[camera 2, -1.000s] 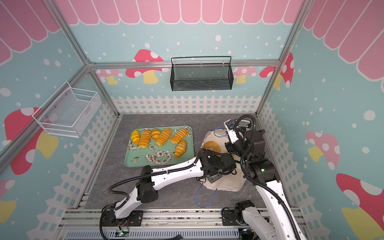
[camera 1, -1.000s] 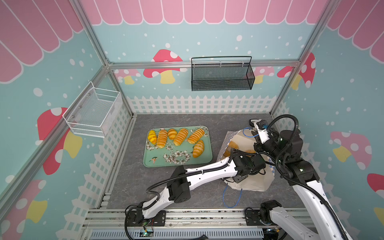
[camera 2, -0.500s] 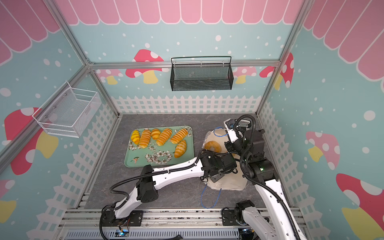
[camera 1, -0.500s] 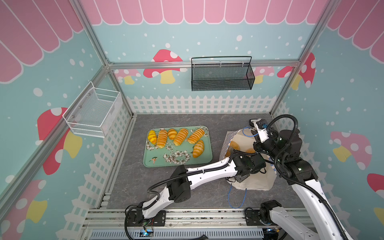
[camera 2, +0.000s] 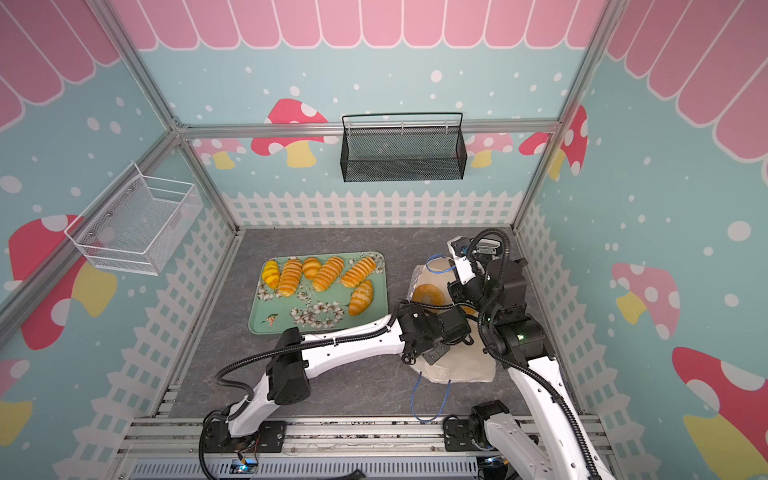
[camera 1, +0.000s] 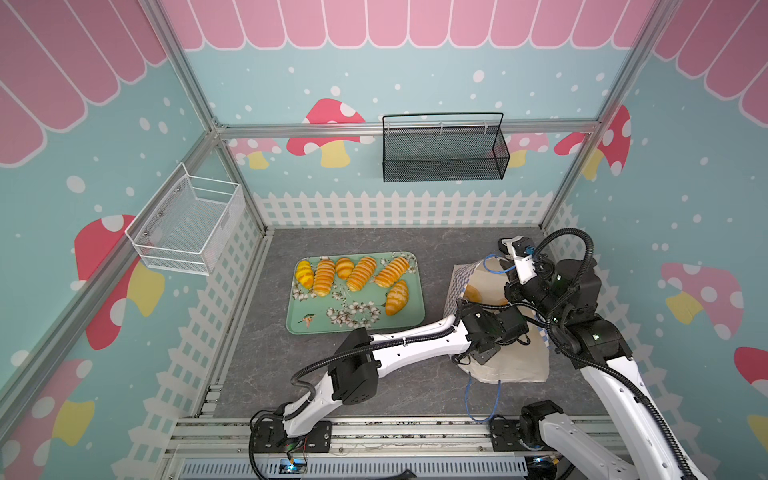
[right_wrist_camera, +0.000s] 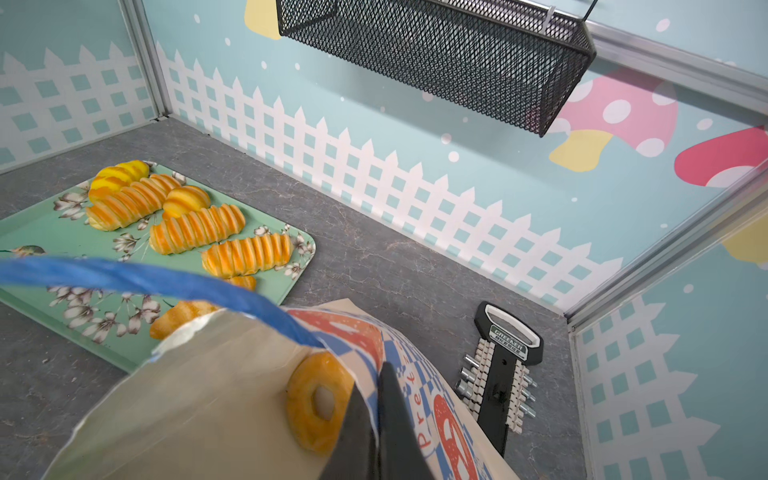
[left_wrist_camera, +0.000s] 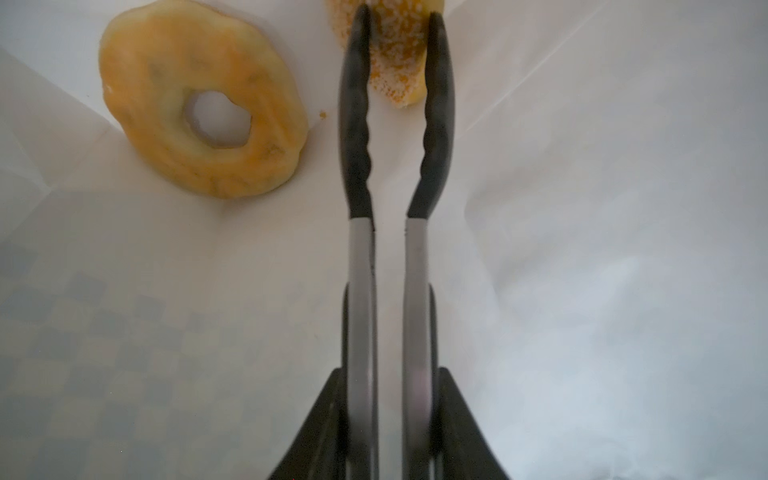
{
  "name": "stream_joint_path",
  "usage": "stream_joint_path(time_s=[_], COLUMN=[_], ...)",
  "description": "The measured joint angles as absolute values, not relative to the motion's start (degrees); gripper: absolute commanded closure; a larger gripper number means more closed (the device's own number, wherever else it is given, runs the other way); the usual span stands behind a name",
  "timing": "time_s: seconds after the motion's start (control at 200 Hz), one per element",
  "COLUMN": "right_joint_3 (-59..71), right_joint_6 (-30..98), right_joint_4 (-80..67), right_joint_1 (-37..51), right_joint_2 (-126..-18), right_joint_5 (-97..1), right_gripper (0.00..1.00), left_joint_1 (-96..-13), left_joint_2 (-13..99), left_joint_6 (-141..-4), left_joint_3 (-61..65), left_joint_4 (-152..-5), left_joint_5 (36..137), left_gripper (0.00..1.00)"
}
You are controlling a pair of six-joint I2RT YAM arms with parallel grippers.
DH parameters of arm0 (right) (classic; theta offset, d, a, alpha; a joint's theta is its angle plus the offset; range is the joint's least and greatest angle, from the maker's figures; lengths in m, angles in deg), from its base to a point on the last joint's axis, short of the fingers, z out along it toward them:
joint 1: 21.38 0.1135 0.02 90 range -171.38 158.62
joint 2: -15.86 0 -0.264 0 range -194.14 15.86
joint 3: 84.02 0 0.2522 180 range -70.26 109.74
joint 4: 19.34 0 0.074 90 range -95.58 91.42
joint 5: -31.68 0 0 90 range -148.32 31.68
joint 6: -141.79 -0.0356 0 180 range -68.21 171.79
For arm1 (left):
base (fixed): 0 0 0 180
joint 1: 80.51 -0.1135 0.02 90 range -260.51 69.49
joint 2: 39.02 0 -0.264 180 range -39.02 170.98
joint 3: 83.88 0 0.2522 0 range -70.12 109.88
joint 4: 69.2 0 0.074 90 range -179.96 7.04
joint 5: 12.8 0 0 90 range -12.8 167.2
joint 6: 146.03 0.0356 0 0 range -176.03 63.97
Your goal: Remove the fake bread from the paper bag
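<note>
Handle of thin blue cord (camera 1: pixel 482 399) loops over the grey marbled tabletop (camera 1: pixel 374 386) nearest the arm bases. It hangs from the near edge of the cream paper bag (camera 1: pixel 515 365) with a blue-and-white checkered band, which sits slumped and open on the right in both top views. The left gripper (left_wrist_camera: pixel 397 25) reaches inside the bag, its long silver fingers with black tips clenched on the speckled orange oval loaf (left_wrist_camera: pixel 395 70) against the white lining. Beside that, apart from the fingers, a pale golden ring bagel (left_wrist_camera: pixel 270 137) lies on the lining; in a top view the ring bagel (camera 2: pixel 417 291) shows through the bag's mouth. The right gripper (right_wrist_camera: pixel 372 386) is pinched shut on the printed rim of the bag, just beside the bagel, with that edge raised. Farther left, a mint-green floral rectangular tray (camera 1: pixel 409 320) carries six golden-orange loaves (camera 1: pixel 361 273), ridged rolls and a small round bun, well apart from the bag. Past the bag, toward the back right corner, a black-and-white socket rack (right_wrist_camera: pixel 498 386) lies flat. On the rear wall hangs a black mesh basket (camera 1: pixel 444 162); a white wire basket (camera 1: pixel 187 226) hangs on the left wall.
</note>
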State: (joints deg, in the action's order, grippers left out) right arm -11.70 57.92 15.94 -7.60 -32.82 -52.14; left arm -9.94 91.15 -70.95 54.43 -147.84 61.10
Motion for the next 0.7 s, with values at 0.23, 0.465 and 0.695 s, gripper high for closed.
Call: stream_joint_path(time_s=[0.23, 0.465, 0.695], right_joint_3=[-11.7, -11.7, -11.7], right_joint_6=[57.3, 57.1, 56.8], right_joint_4=[15.8, 16.0, 16.2], right_joint_1=[-7.1, -7.2, -7.1], right_joint_2=[-32.6, -32.5, -32.5], right_joint_5=[-51.0, -51.2, -50.9], right_gripper=[1.0, 1.0, 1.0], left_joint_1=[-10.6, -14.1, -14.4], left_joint_2=[85.2, 80.0, 79.3], left_joint_6=[-70.8, -70.3, -68.6], left_joint_3=[46.5, 42.9, 41.1], left_joint_4=[-145.4, -144.8, -144.4], left_joint_5=[61.0, 60.4, 60.3], left_gripper=[0.9, 0.92, 0.78])
